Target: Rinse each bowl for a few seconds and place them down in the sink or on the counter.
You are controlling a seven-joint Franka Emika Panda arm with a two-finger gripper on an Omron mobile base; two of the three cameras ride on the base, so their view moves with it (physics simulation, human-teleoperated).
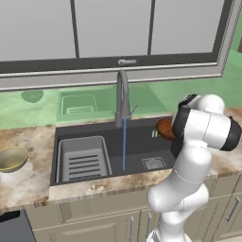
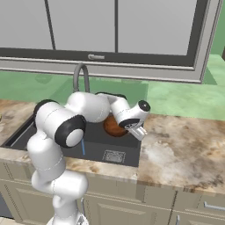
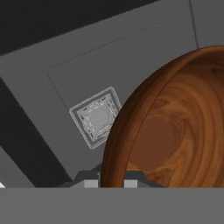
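Far left, on the counter [image 1: 28, 182]: olive-gold bowl [image 1: 12, 159] sits upright, mouth up, just left of the sink's left rim and well apart from the arm. Bare mottled stone lies around it on the near side.

Sink [image 1: 142, 137]: dark basin, rims straight, pale counter edge running along its near side. Grey slotted tray [image 1: 84, 159] fills the left part of the basin floor. Open dark floor between the tray and the square drain [image 1: 154, 163], which lies right of centre. Faucet [image 1: 123, 97] rises from the far rim at mid-sink; a thin blue stream of water [image 1: 124, 142] falls straight down onto the floor just left of the drain, clear of the tray.

Right part of the sink: reddish-brown bowl [image 2: 114, 126] hangs above the basin near the right wall, right of the stream and not touching it. It is tipped on edge. In the hand view the wood-grained inside faces the camera, rim [image 3: 127, 127] curving up from between the finger tips, drain seen past it on the left.

Gripper [image 3: 111, 183]: jaws pinched together on the bowl's rim, one finger either side of the wall.

Right of the sink: broad bare stretch of counter, running to the right edge.
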